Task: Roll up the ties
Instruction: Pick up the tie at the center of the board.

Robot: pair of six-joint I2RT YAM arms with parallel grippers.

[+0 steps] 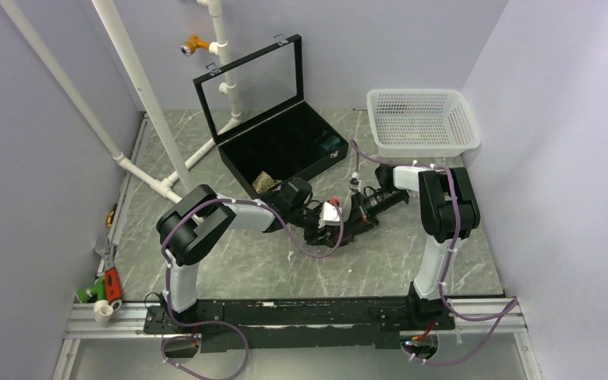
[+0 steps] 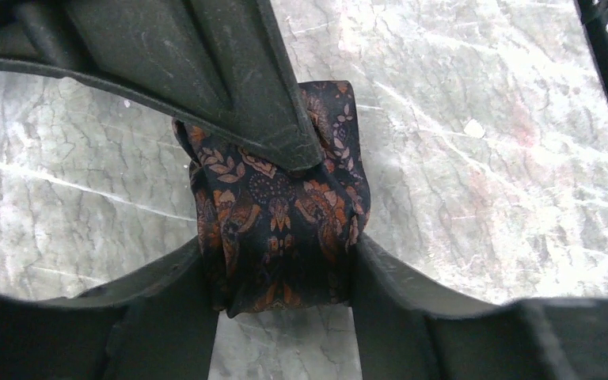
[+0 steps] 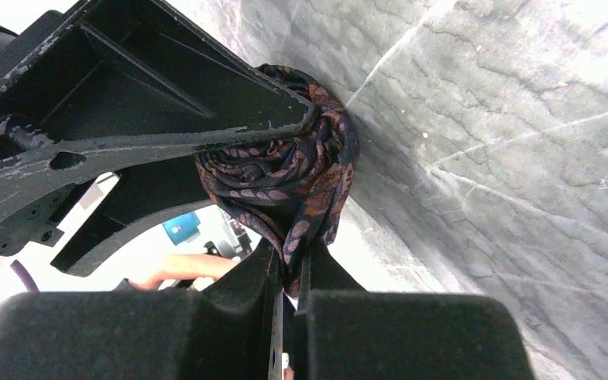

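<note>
My left gripper [image 2: 281,255] is clamped around the dark brown-maroon tie [image 2: 285,206], one finger pressed to each side of the wound bundle, which hangs just above the table [image 2: 483,158] near its middle. My right gripper [image 3: 289,260] has its fingers drawn almost together, pinching a fold at the edge of the same bundle. From both wrist views the tie is wound into a compact roll and I see no loose tail trailing out, so I judge the rolling of this one to be nearly finished. In the open black box [image 1: 285,150] behind my arms, a tan speckled tie [image 1: 265,183] sits rolled at the near corner and a teal tie [image 1: 330,143] lies toward the far end. What seems left is tightening this roll and placing it with the others.
</note>
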